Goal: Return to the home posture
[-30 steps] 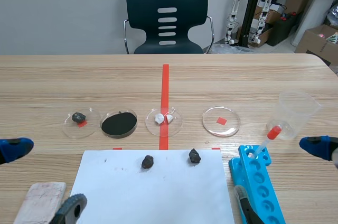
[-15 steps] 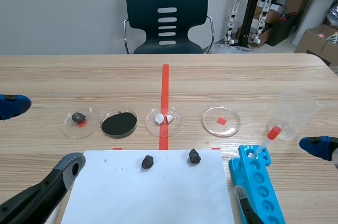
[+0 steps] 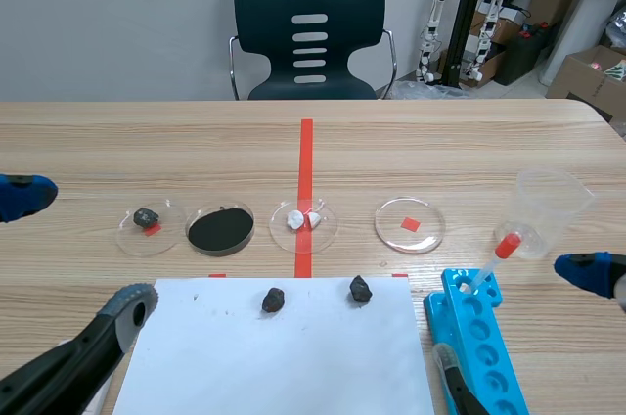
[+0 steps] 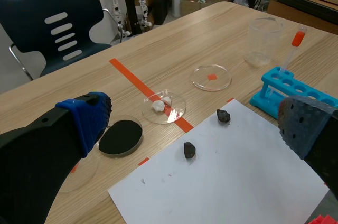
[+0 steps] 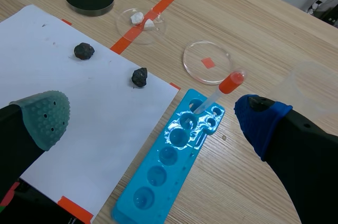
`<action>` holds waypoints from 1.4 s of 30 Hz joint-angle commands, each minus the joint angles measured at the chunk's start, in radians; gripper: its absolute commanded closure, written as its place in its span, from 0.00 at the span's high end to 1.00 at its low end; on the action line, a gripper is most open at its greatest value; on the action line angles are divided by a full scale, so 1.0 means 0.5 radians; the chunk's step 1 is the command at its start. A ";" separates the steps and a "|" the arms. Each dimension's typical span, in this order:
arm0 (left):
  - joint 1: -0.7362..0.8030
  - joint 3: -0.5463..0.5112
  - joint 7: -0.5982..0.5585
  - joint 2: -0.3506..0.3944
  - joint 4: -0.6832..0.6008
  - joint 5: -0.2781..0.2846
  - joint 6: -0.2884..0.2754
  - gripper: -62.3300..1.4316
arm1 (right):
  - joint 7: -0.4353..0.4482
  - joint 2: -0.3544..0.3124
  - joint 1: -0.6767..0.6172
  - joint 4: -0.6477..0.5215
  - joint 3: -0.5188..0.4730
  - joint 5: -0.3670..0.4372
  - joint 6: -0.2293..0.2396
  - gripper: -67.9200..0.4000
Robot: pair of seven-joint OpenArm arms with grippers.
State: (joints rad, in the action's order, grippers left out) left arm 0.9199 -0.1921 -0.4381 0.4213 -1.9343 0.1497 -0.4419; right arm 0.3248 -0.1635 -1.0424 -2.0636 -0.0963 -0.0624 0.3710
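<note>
While my left gripper hangs well above the near left corner of the table, its fingers stand wide apart with nothing between them: a blue pad on one side, a grey dotted pad on the other. My right gripper is just as slack at the near right, one grey-green pad and one blue pad, nothing pinched.

Ahead of my left fingers lies the white sheet, with two dark stones on it, one stone nearer the middle and the other stone close to the sheet's far edge. Under my right gripper sits the blue well tray, just beside the sheet's edge. A pipette with a red bulb stands tilted in the tray's far end.

Beyond the sheet runs a row of four round dishes. The dish at the left end holds a dark lump over a red mark. Next to it are the black-filled dish, the dish with white pieces on the red tape line, and the clear dish over a red square. A clear beaker stands just past the tray, near my right blue pad.

Across the table is a dark chair. The cardboard boxes behind it carry print too small for me to read.
</note>
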 commanded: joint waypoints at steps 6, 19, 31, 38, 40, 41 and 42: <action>0.014 0.015 -0.031 0.007 -0.034 0.019 0.003 1.00 | 0.030 -0.017 -0.004 -0.003 -0.005 0.021 -0.008 1.00; -0.029 0.027 -0.027 0.007 -0.034 0.019 0.002 1.00 | 0.030 -0.017 -0.004 -0.003 -0.005 0.021 -0.008 1.00; -0.029 0.027 -0.027 0.007 -0.033 0.019 0.002 1.00 | 0.030 -0.017 -0.004 -0.003 -0.005 0.021 -0.008 1.00; -0.029 0.027 -0.027 0.007 -0.033 0.019 0.002 1.00 | 0.030 -0.017 -0.004 -0.003 -0.005 0.021 -0.008 1.00; -0.029 0.027 -0.027 0.007 -0.033 0.019 0.002 1.00 | 0.030 -0.017 -0.004 -0.003 -0.005 0.021 -0.008 1.00; -0.029 0.027 -0.027 0.007 -0.033 0.019 0.002 1.00 | 0.030 -0.017 -0.004 -0.003 -0.005 0.021 -0.008 1.00; -0.029 0.027 -0.027 0.007 -0.033 0.019 0.002 1.00 | 0.030 -0.017 -0.004 -0.003 -0.005 0.021 -0.008 1.00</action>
State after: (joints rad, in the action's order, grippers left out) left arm 0.9028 -0.1829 -0.4377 0.4213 -1.9343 0.1497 -0.4423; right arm 0.3248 -0.1635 -1.0424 -2.0636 -0.0963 -0.0624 0.3710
